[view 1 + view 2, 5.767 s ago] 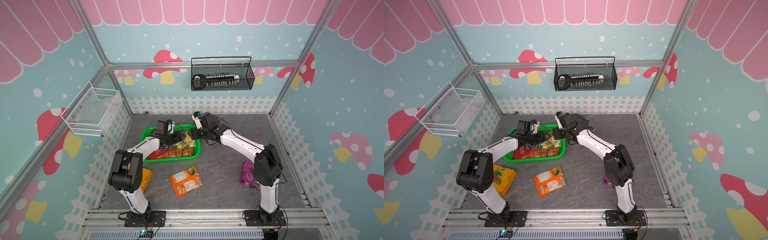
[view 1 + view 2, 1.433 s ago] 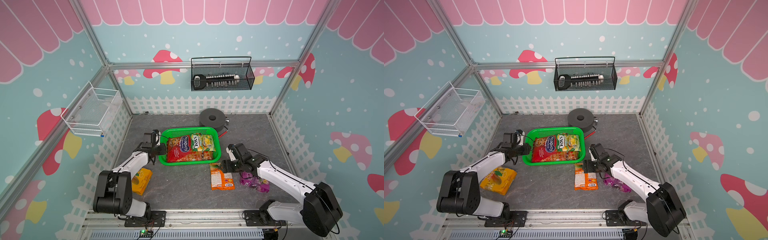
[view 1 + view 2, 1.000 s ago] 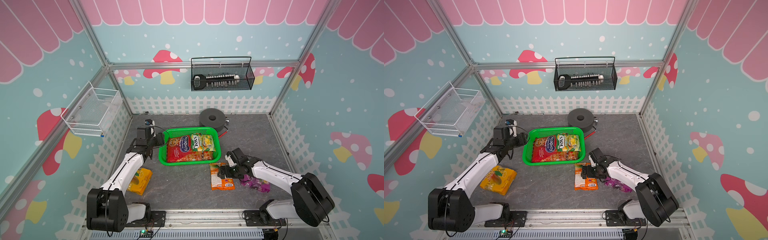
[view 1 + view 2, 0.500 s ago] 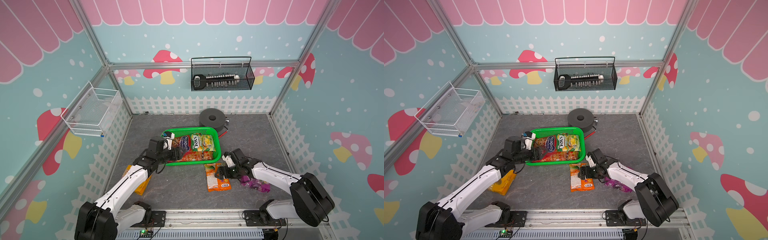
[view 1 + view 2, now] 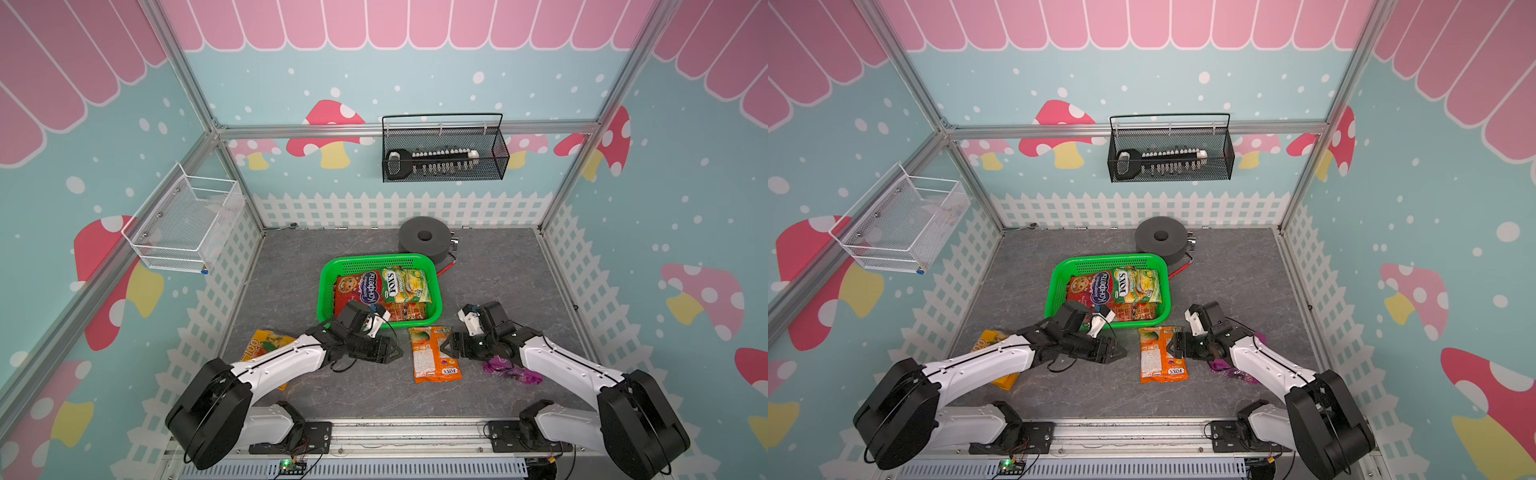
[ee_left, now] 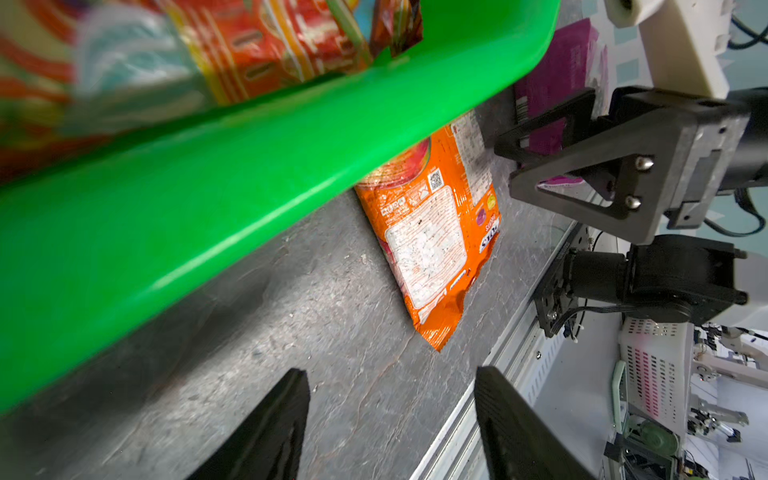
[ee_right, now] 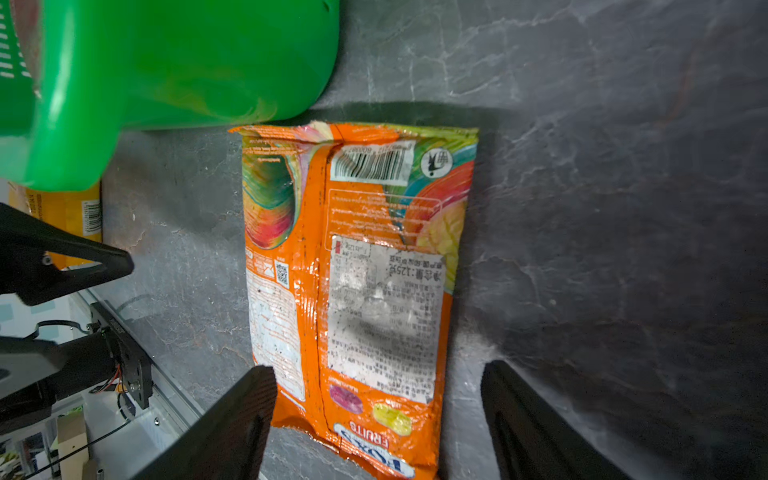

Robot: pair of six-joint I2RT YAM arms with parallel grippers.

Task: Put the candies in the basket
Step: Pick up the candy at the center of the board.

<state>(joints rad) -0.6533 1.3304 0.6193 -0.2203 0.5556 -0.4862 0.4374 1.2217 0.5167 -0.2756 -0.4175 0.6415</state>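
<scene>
1. We see our right gripper [image 7: 374, 365] spread wide, gripping nothing, with the orange bag [image 7: 353, 270] lying flat between its fingers [image 7: 224, 424].
2. Our left gripper [image 6: 386, 374] gapes empty; the bag lies just ahead.
3. The basket [image 5: 374, 262] sits close beside both grippers.

Both arms reach low and forward from their bases, bent inward toward each other. The left arm [image 5: 282, 361] has its forearm angled toward the middle and its wrist nearly level. The left gripper [image 5: 392, 353] points at the opposite arm, jaws apart, with a clear gap between its fingers [image 6: 286, 419] in the left wrist view. The right arm [image 5: 557, 365] mirrors it, elbow out. The right gripper [image 5: 448, 347] faces the left one, tips near but not touching. Its jaws are spread wide and its fingers [image 7: 523, 415] are angled down.
</scene>
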